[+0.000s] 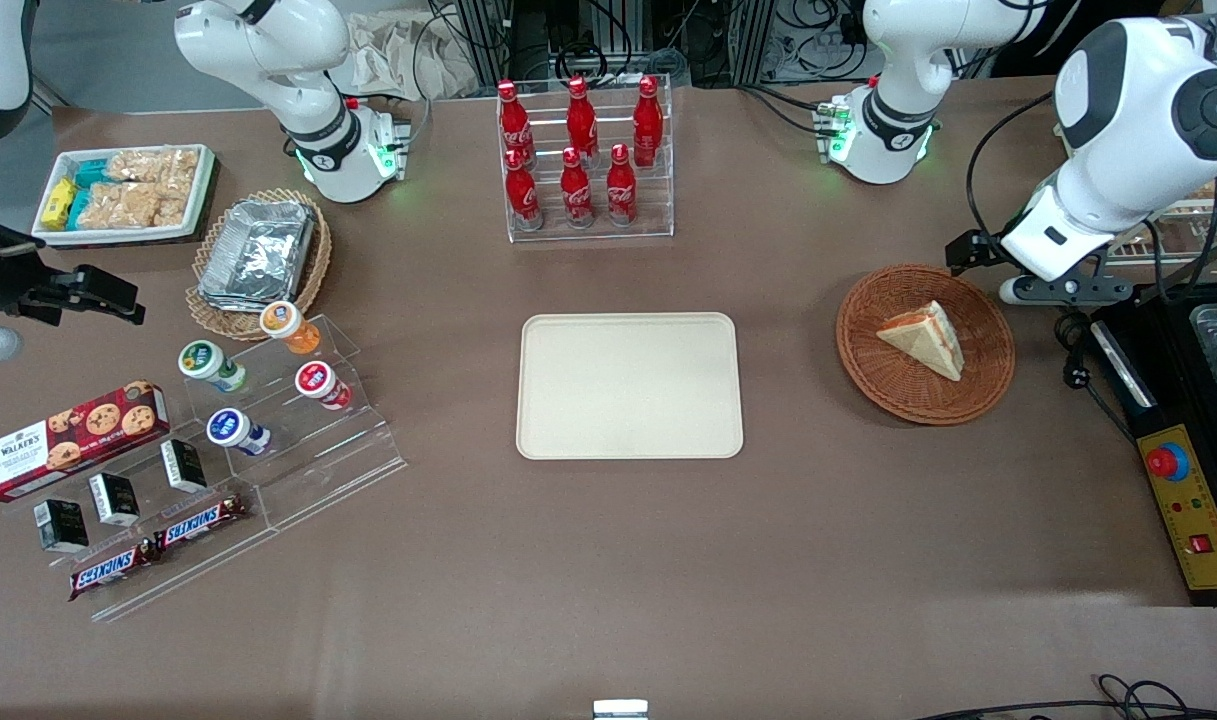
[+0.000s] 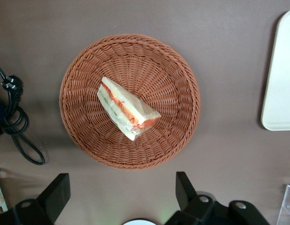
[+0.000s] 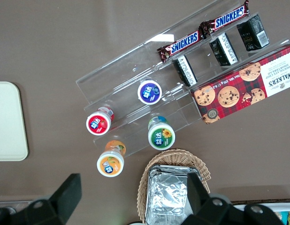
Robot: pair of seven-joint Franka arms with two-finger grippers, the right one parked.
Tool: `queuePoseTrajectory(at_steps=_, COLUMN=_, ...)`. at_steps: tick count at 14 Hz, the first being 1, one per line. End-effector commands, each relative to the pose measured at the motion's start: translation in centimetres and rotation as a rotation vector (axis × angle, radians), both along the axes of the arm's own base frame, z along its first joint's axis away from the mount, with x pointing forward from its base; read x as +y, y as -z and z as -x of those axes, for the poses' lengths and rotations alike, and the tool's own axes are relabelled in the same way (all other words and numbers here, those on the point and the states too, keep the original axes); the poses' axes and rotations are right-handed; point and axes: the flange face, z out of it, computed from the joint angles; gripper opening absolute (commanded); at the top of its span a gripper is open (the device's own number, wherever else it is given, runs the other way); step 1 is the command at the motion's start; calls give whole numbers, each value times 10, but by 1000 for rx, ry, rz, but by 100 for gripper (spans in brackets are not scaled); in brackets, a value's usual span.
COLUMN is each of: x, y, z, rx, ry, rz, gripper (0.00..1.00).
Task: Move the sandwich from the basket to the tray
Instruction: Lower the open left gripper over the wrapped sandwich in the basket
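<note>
Six red cola bottles (image 1: 580,155) stand racked; toward the parked arm's end, foil containers (image 1: 258,250), yogurt cups (image 1: 268,375), Snickers bars (image 1: 158,545), cookie box (image 1: 73,438).

The brown table (image 1: 608,560) is occupied by the tray (image 1: 629,385), the basket (image 1: 868,345) and a bottle rack (image 1: 588,165); the tool (image 2: 121,194) is held above it.

We're looking down from high at the front over the whole table (image 1: 608,560). The left wrist cam's facing straight down above the basket (image 2: 130,101), sharing basket (image 1: 925,343) and tray (image 1: 629,386) edge.
</note>
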Motion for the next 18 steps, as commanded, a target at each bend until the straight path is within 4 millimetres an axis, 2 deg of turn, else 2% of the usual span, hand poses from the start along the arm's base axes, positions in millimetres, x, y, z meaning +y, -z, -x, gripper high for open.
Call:
queuePoseTrajectory(at_steps=1, x=16, y=17, z=10, rx=-25, ry=-105, rz=45, gripper=100)
queuePoseTrajectory(at_steps=3, x=23, y=35, z=11, rx=-31, ry=-201, rz=82, gripper=100)
queuePoseTrajectory(at_steps=7, x=19, y=76, z=14, rx=-10, ry=-401, rz=53, gripper=100)
queuePoseTrajectory(at_steps=12, x=14, y=127, z=3, rx=44, ry=-696, rz=-3, gripper=100)
queuePoseTrajectory(at_steps=15, x=10, y=150, z=-2, rx=95, ry=-925, rz=38, gripper=99)
queuePoseTrajectory(at_steps=18, x=11, y=169, z=-2, rx=130, ry=-978, rz=32, gripper=99)
